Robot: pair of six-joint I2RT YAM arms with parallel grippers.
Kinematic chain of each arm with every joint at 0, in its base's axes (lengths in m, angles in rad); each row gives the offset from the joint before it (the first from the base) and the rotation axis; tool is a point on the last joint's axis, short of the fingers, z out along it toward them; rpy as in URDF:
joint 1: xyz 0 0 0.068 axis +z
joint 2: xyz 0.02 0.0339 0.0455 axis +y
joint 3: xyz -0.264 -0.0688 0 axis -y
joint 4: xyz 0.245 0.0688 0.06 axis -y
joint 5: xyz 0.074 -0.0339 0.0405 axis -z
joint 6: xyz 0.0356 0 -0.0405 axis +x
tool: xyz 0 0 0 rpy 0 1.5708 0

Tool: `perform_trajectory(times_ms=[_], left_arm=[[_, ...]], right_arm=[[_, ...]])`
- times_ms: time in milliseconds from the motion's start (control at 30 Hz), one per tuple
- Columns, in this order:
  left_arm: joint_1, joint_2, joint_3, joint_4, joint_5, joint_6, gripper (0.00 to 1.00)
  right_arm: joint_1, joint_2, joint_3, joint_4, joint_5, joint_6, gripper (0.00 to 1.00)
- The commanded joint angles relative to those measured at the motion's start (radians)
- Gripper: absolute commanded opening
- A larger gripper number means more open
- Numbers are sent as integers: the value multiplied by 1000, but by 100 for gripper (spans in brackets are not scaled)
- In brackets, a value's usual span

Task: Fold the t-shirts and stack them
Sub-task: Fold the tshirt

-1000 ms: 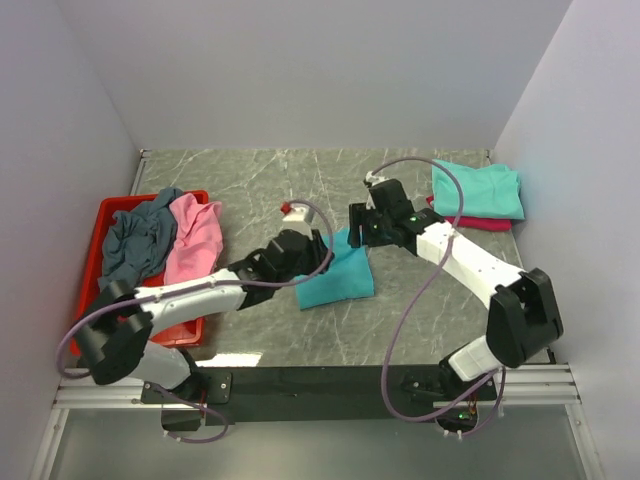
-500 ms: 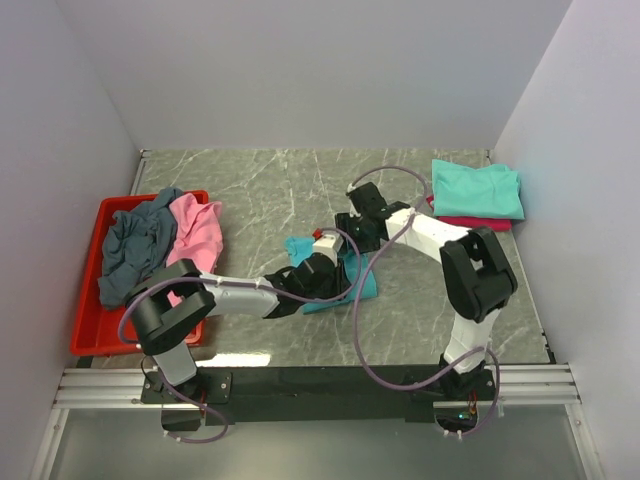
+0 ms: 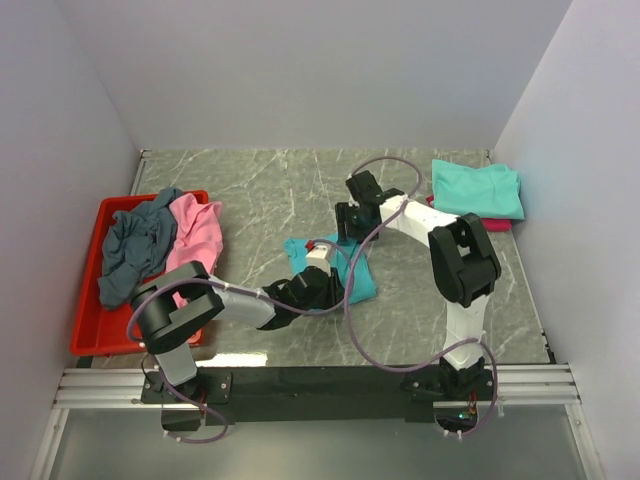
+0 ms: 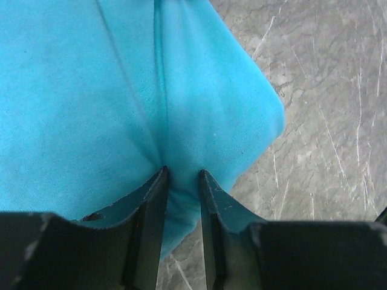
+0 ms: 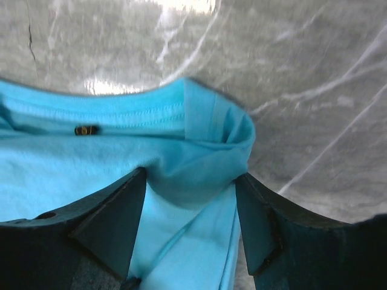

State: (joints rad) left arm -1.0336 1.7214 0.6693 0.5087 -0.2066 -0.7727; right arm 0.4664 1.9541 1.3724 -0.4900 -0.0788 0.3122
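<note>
1. The turquoise t-shirt (image 3: 362,281) lay in the middle of the tabletop (image 3: 260,185), partly folded into an uneven bundle between the two arms.
2. Its cloth was soft, smooth and matte, of one bright colour. From the left wrist, a long crease ran down it and its edge was rounded.
3. From the right wrist, a stitched band showed along one edge with a small dark tag, and the corner beside it was turned over on itself.
4. On the left gripper (image 4: 181,174) the jaws were nearly together over the turquoise t-shirt.
5. On the right gripper (image 5: 190,176) the jaws stood wide apart with a bunched edge of the same shirt between them; whether they pressed it I cannot tell.
6. The tabletop was hard, grey, with pale veins like marble.
7. I counted five shirts. The pink t-shirt (image 3: 195,235) and the slate-grey t-shirt (image 3: 135,245) lay crumpled side by side in one red tray (image 3: 85,338) at the left.
8. The mint-green t-shirt (image 3: 478,188) lay folded flat on the crimson t-shirt (image 3: 480,223) at the far right.
</note>
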Motion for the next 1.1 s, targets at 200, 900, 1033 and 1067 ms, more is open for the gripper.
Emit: perform_trajectory(times_ms=[200,900,1033,1067], left_arm=[[-52,-15,-28,-140,-16,0,33],[115,-358,6,-368,-85,75,41],[170,-347,-60,-300,-10,69,41],[185,-338,-68,-268,7,69,41]], right_arm=[[-17,28,119,-19,95,-32,68],[-122,-488,-387,171,-220,18,81],[-170,-482,-459,238,-370,24,81],[-178,-474,-472,264,-392,25,81]])
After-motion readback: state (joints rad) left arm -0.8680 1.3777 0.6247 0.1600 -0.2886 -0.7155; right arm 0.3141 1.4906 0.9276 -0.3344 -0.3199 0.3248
